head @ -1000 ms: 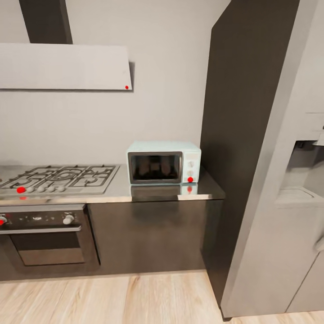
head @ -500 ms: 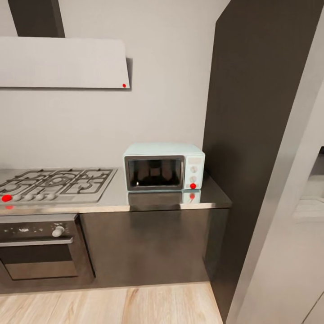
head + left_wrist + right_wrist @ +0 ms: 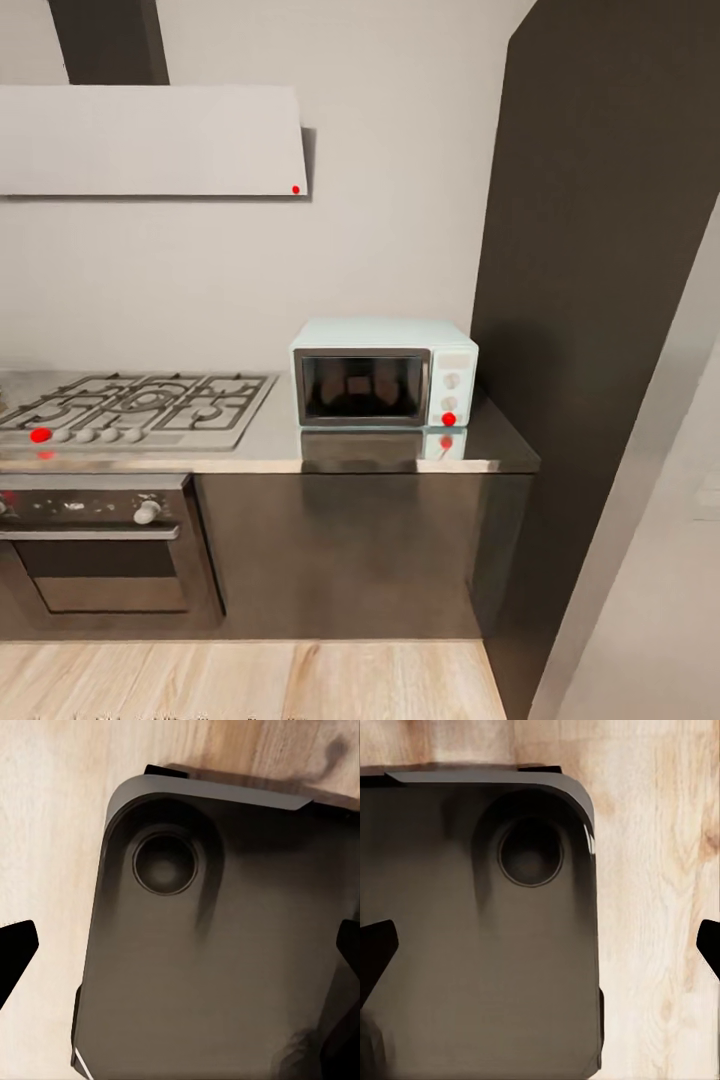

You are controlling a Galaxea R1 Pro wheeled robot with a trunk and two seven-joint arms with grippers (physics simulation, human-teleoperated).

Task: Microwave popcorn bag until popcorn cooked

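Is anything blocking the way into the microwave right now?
Yes: the microwave has its dark glass door shut, closing off the inside. The countertop in front of it carries nothing that blocks the door.

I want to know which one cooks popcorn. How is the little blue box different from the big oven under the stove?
The microwave is small and pale mint-blue; the oven is bigger and dark. The microwave stands on the countertop; the oven is built in below the gas hob. Both have a dark glass door and knobs.

We count one microwave (image 3: 384, 373), one gas hob (image 3: 135, 407), one built-in oven (image 3: 95, 545) and one range hood (image 3: 150, 140).
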